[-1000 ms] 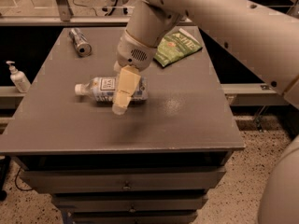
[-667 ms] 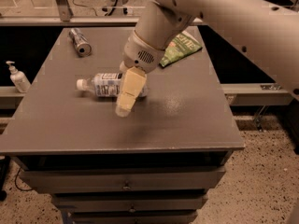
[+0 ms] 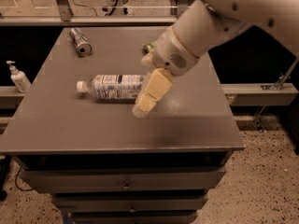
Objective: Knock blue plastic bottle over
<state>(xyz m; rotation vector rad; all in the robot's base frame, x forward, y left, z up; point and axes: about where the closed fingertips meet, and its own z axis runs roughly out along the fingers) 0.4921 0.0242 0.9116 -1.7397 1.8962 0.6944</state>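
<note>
The blue plastic bottle (image 3: 112, 86) lies on its side on the grey table (image 3: 93, 125), white cap pointing left, label facing up. My gripper (image 3: 145, 102) hangs from the white arm just right of the bottle's base end, above the table, fingers pointing down to the left. Its cream fingers (image 3: 152, 91) overlap the bottle's right end in the camera view. I cannot tell whether they touch the bottle.
A silver metal can (image 3: 80, 41) lies at the table's back left. A green packet (image 3: 149, 46) peeks out behind the arm at the back. A small white pump bottle (image 3: 18, 77) stands on a ledge left of the table. Drawers are below the tabletop.
The arm has swung higher and to the right, now covering most of the green packet. The gripper stays by the bottle's base end. The bottle still lies on its side.
</note>
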